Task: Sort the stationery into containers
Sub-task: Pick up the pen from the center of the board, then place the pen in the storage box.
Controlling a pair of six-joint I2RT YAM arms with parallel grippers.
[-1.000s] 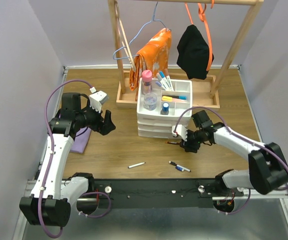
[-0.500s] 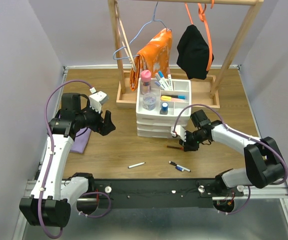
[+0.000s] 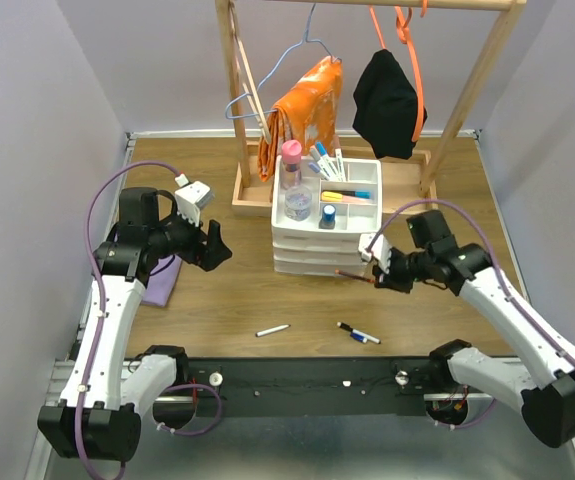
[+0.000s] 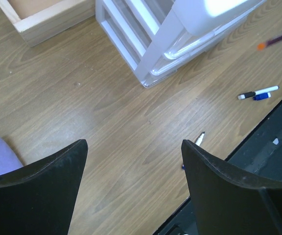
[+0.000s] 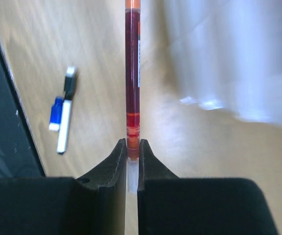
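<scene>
Surface [image 3: 227, 300] mid-brown with wood-grain streaks; drawer unit [image 3: 312, 258] and divided tray [image 3: 370, 170] plain white, the tray showing a pink-capped bottle [image 3: 293, 152], a blue-capped bottle [image 3: 330, 213] and yellow and blue markers [image 3: 347, 195]. Right gripper [image 5: 132, 144] black, the pen [image 5: 132, 73] in it dark red with orange bands and an orange tip; left gripper [image 4: 133, 147] black too. On the wood a white pen [image 3: 273, 329], a black-white-blue marker [image 3: 357, 333] and a lilac cloth [image 3: 159, 285]; on the pale wooden rack [image 3: 235, 90] an orange garment [image 3: 302, 110] and a black garment [image 3: 387, 100].

White arm links [image 3: 107, 320], black joints [image 3: 139, 212], looping purple cables [image 3: 102, 190], matte black jaws
</scene>
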